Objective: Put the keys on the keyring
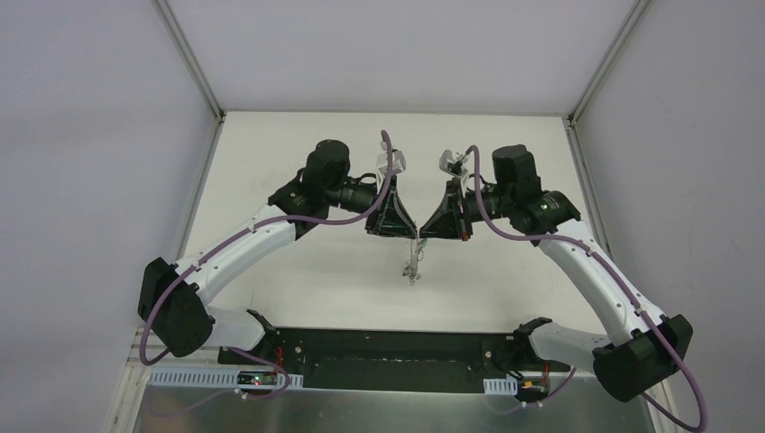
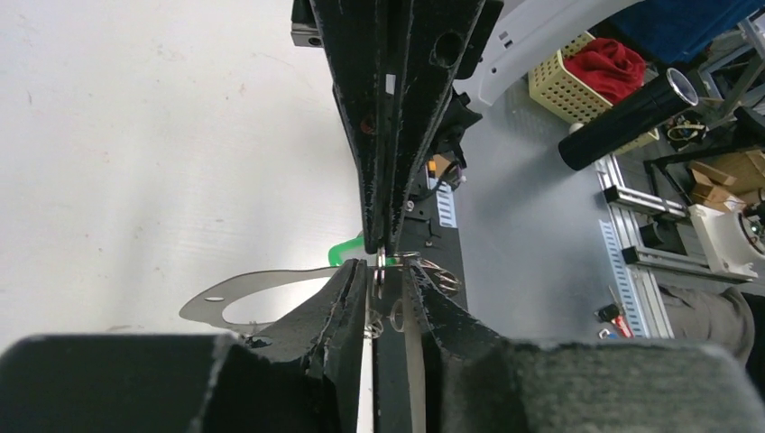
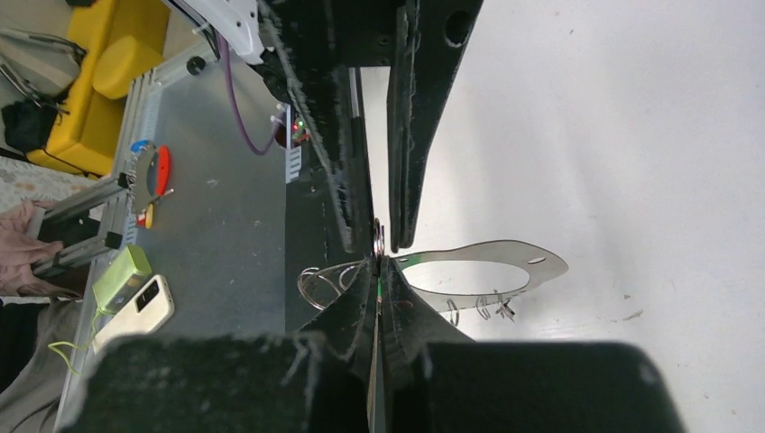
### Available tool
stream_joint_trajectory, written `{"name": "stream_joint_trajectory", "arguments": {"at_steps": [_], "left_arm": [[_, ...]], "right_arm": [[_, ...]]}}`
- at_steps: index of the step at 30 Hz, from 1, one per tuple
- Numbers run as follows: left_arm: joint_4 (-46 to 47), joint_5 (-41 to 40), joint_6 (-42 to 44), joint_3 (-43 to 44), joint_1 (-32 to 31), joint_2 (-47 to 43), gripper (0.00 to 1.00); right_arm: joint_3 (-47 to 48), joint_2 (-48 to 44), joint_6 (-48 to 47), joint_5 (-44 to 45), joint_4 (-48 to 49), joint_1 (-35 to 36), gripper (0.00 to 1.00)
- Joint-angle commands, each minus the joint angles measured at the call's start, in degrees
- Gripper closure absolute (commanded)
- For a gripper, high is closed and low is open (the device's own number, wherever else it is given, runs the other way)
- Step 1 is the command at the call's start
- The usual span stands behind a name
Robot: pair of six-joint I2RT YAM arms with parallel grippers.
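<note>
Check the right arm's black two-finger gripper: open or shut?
Shut. In its wrist view the right gripper shows jaws meeting without a gap, clamped on the small silver split ring.

I count two arms, my left arm and right arm, over one white table. Two claws: left gripper and right gripper. One keyring hangs between them, a thin silver loop carrying three tiny silver bits, as far as I can count. One green-headed key.
</note>
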Motion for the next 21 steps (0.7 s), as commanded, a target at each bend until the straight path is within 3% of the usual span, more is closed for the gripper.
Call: {"name": "stream_joint_trajectory", "arguments": {"at_steps": [1,4,9,21], "left_arm": [[-13.4,1.1,13.7,4.8,-0.1,-3.5,0.74],[-18.2,-0.3,19.4,6.4,-0.1,-3.8,0.68],[-18.6,-0.7,20.1,6.4,-0.2,-2.9,0.61],[-10.8,-2.0,15.1,4.2,-0.2,-0.6,0.65]], "right_arm": [[4.9,1.2,-7.7,5.2,-7.2,2.5,1.0],[5.9,2.1,-9.2,7.0,-8.8,3.9,1.0],[6.6,3.0,-9.2,7.6,-8.8,4.9,1.0],[4.6,2.6,-5.6,4.0,-4.5,4.9,1.0]]}}
